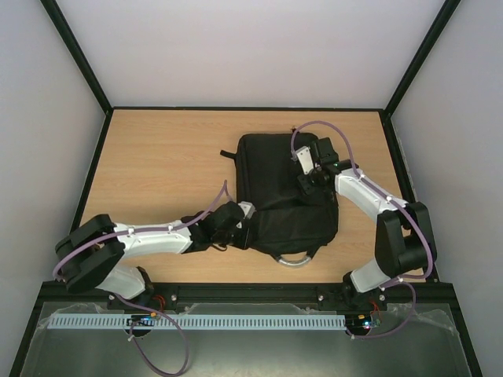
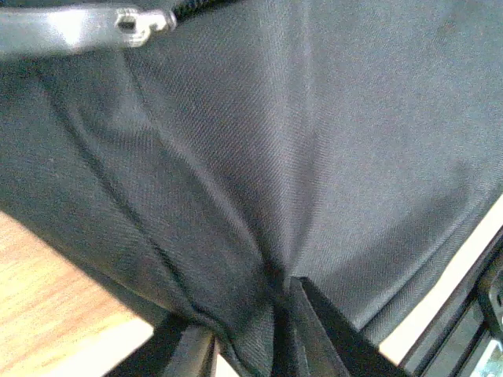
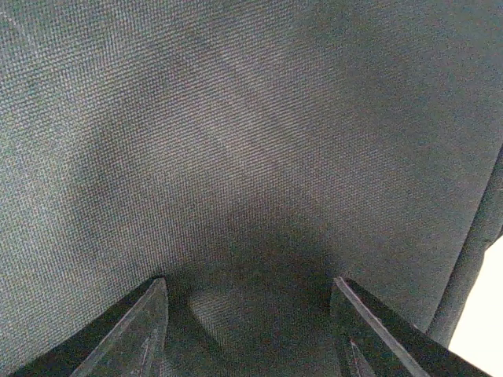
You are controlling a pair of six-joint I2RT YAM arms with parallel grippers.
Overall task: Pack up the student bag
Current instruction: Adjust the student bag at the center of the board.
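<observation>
Grey loop handle (image 1: 292,259) at near end of student bag (image 1: 271,169): large black woven-fabric pack, flat on middle of surface (image 1: 157,157). Long axis near-far, handle end toward arm bases. Left end effector (image 1: 240,226) at bag's near-left edge, nearly closed, pinching fabric fold. Only its wrist view shows metal zip pull (image 2: 78,27). Farther, right end effector (image 1: 312,179) over bag's far-right part, fingers apart, tips against cloth.

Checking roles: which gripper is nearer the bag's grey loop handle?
Left. The left gripper pinches the student bag near-left, close to the grey loop handle; the right gripper is over its far right.
</observation>
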